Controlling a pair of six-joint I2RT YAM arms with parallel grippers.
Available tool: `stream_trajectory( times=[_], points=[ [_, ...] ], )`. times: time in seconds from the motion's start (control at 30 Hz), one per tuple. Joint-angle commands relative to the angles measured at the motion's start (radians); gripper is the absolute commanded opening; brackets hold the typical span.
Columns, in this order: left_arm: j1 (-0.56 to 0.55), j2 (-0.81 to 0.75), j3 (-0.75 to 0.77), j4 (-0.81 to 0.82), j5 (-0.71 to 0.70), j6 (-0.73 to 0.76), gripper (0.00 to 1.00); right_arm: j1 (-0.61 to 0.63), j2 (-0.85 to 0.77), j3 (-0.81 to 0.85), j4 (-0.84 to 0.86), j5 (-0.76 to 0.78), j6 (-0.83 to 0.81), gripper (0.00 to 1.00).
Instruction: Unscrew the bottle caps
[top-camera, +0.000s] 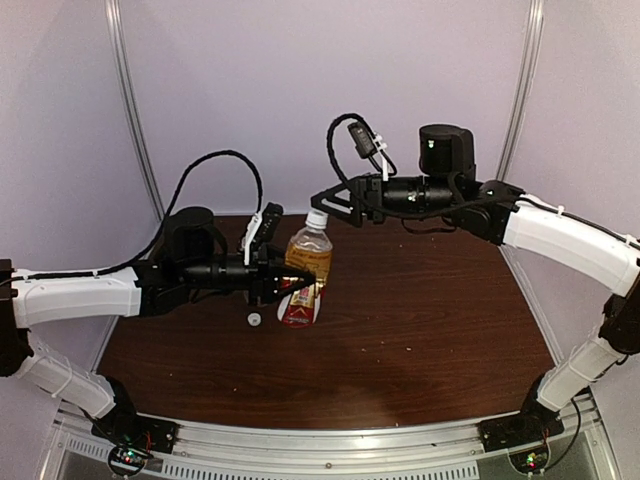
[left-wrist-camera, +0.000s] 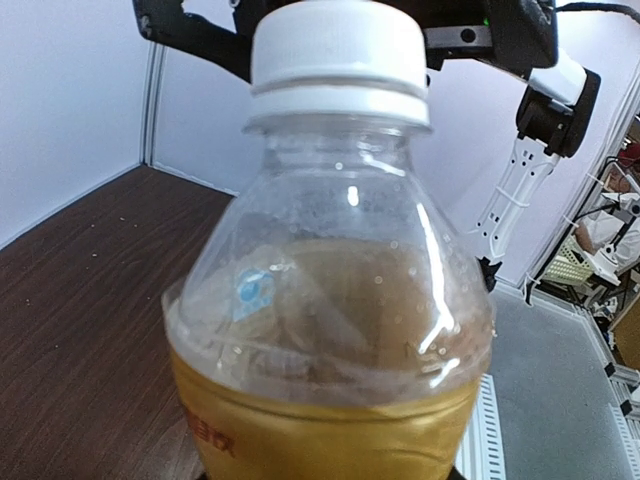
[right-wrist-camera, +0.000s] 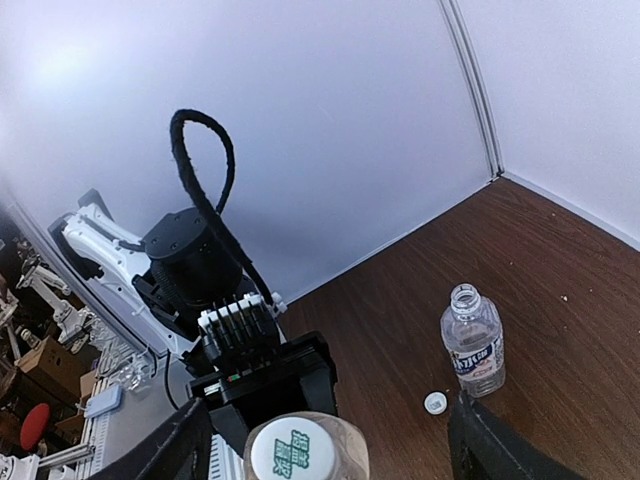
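My left gripper (top-camera: 292, 283) is shut on the amber bottle (top-camera: 308, 262) around its lower body and holds it roughly upright. The bottle fills the left wrist view (left-wrist-camera: 330, 330) and hides that gripper's fingers. Its white cap (top-camera: 317, 217) is on the neck (left-wrist-camera: 338, 55). My right gripper (top-camera: 335, 207) is open just above, with a finger (right-wrist-camera: 165, 450) on either side of this cap (right-wrist-camera: 292, 452), not touching it. The clear bottle (right-wrist-camera: 472, 340) stands open-necked on the table, and its loose cap (right-wrist-camera: 435, 402) lies beside it. A loose cap (top-camera: 254, 320) also shows under my left gripper.
The dark wooden table (top-camera: 420, 320) is closed in by pale walls at the back and left, with a metal corner post (top-camera: 135, 120) at the back left. A metal rail (top-camera: 330, 440) runs along the near edge between the arm bases.
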Motion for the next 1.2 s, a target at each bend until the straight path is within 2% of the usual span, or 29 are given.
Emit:
stream_trajectory(
  times=[0.0,0.3,0.63,0.87,1.17],
  points=[
    [0.001,-0.017,0.036,0.012,-0.051,0.023,0.36,0.022,-0.005,0.019,-0.005,0.098,0.047,0.81],
    [0.000,-0.023,0.032,-0.003,-0.086,0.030,0.36,0.040,0.028,0.025,-0.019,0.104,0.066,0.79],
    [0.000,-0.029,0.028,-0.010,-0.099,0.038,0.36,0.046,0.055,0.036,-0.016,0.074,0.070,0.56],
    [0.000,-0.032,0.026,-0.015,-0.105,0.041,0.36,0.051,0.066,0.033,-0.007,0.056,0.075,0.47],
    [0.001,-0.035,0.024,-0.015,-0.114,0.042,0.36,0.052,0.056,0.014,0.026,0.029,0.067,0.27]
  ],
)
